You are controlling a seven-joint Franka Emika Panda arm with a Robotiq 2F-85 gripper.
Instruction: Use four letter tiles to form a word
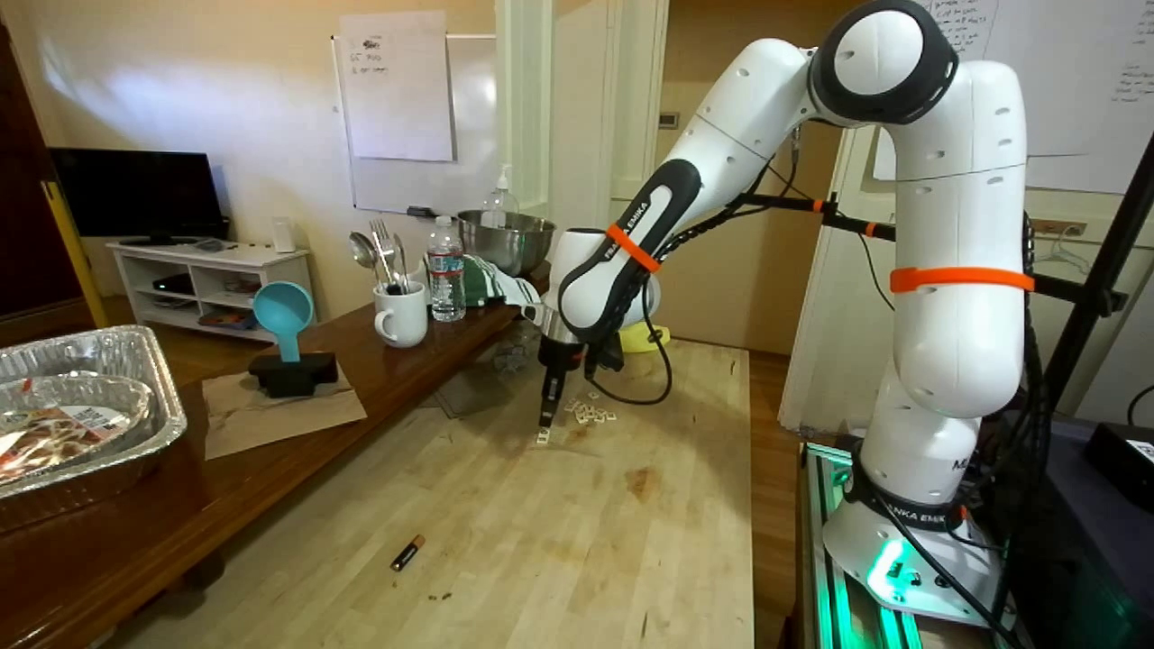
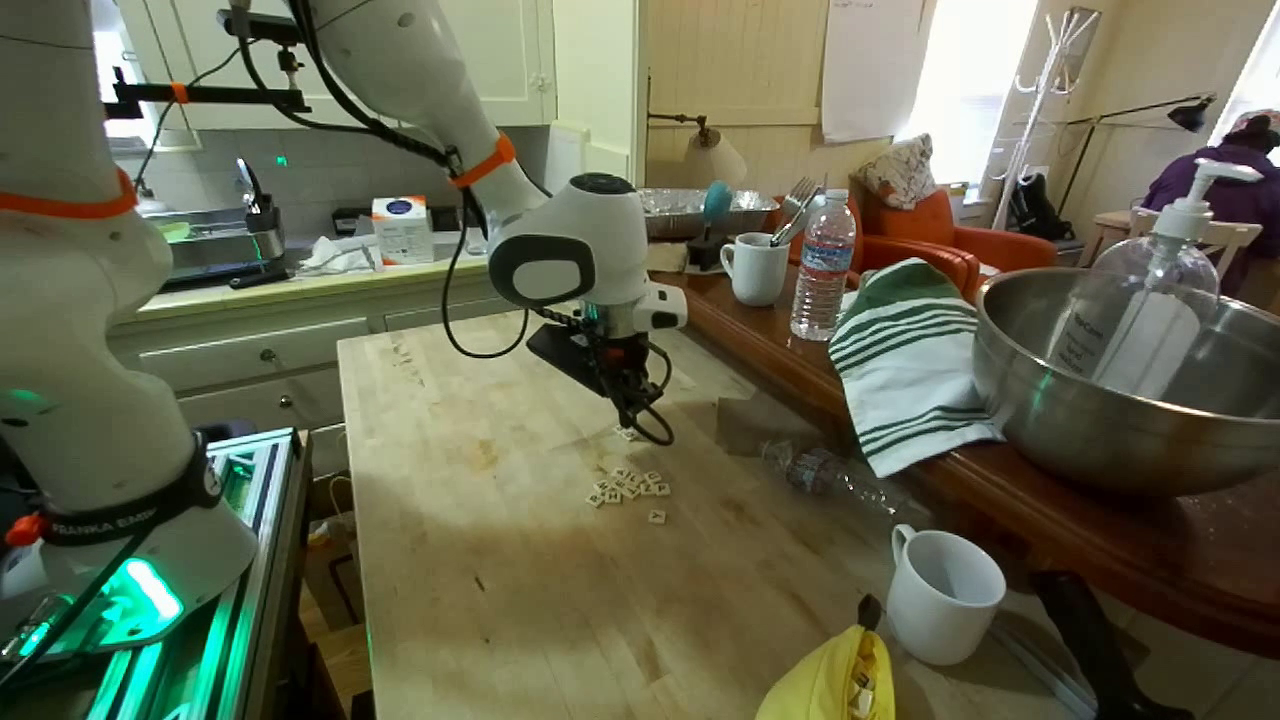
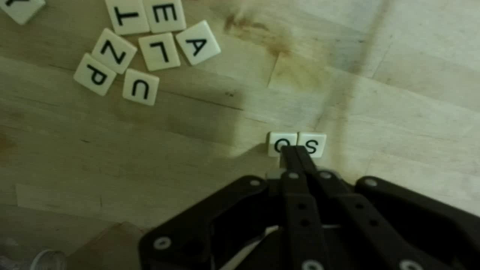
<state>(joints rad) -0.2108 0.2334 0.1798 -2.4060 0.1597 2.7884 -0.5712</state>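
Just right of center in the wrist view, we've got the claw (image 3: 294,148) pinched fully narrow, tips overlapping the S tile (image 3: 315,141) and a part-hidden tile (image 3: 278,140) just left of it. We can't tell if the tips touch either one. Loose tiles (image 3: 159,51) sit upper left of frame; battery (image 1: 407,553) lies lower left in an exterior view.

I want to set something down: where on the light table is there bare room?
Bare table lies between the outlying tile and the yellow pouch, and between the battery and the S tile. It is crowded around the tile cluster, around the shut gripper, and by the pouch with its neighbouring white mug.
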